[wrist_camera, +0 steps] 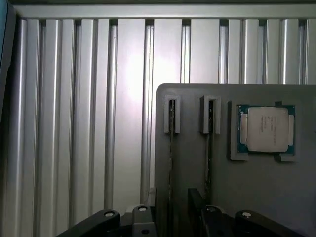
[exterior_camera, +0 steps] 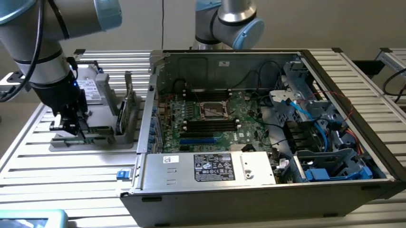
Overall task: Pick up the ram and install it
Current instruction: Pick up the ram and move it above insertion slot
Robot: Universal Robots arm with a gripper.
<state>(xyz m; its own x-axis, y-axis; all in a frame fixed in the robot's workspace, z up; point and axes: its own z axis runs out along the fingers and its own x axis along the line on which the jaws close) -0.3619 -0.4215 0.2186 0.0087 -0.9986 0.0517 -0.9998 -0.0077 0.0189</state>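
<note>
While your tool hangs open over the ram, expect a light, stiff, fragile stick; grip its flat faces.

Hand low over grey holder; jaws seemingly spread.

Table: a slatted aluminium-profile worktop lies directly beneath the claw and runs out from it on every side.
Wall: a plain pale wall stands well beyond the claw, past the worktop's far edge.
Second frame: the corner of another aluminium-profile frame sits well apart from the claw, at the exterior view's right.
Light: soft and even, with a bright sheen on the slats ahead of the claw.
</note>
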